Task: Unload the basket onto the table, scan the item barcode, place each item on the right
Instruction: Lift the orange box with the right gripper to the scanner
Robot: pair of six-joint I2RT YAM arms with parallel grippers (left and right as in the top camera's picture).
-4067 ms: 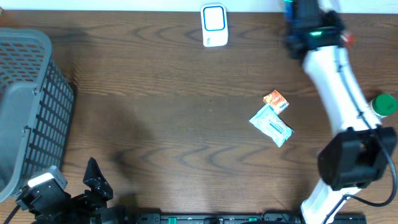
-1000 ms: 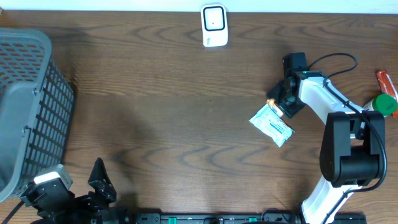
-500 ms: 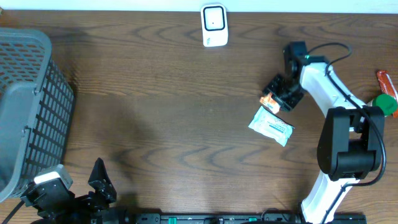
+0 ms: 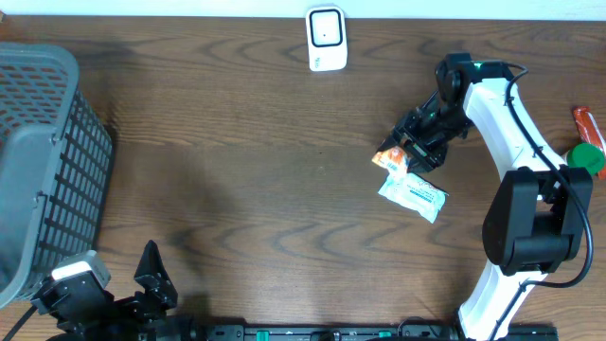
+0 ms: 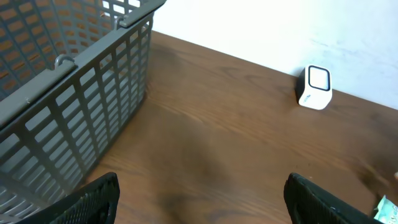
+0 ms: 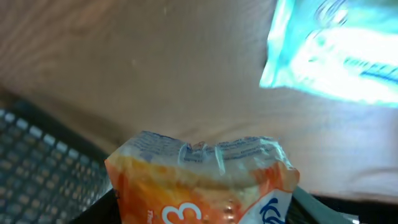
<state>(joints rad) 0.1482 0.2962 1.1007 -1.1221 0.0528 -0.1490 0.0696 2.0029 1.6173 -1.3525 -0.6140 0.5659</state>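
Observation:
My right gripper [image 4: 405, 149] is part open around a small orange snack packet [image 4: 389, 159], held just up and left of where a teal packet [image 4: 413, 192] lies flat on the table. In the right wrist view the orange packet [image 6: 199, 186] fills the space between my fingers, with the teal packet [image 6: 336, 50] beyond it. The white barcode scanner [image 4: 326, 39] stands at the far edge of the table, well to the upper left of the held packet. My left gripper [image 5: 199, 202] stands open over bare wood at the near left, with the scanner [image 5: 317, 87] far ahead of it.
A grey mesh basket [image 4: 43, 161] takes up the left side and shows close in the left wrist view [image 5: 68, 81]. A green-capped bottle [image 4: 587, 157] and a red item [image 4: 584, 123] sit at the right edge. Brown wood table [image 4: 265, 170] spreads between.
The right gripper has carried the orange packet up off the table and leftward, away from the teal packet. The left arm has stayed still.

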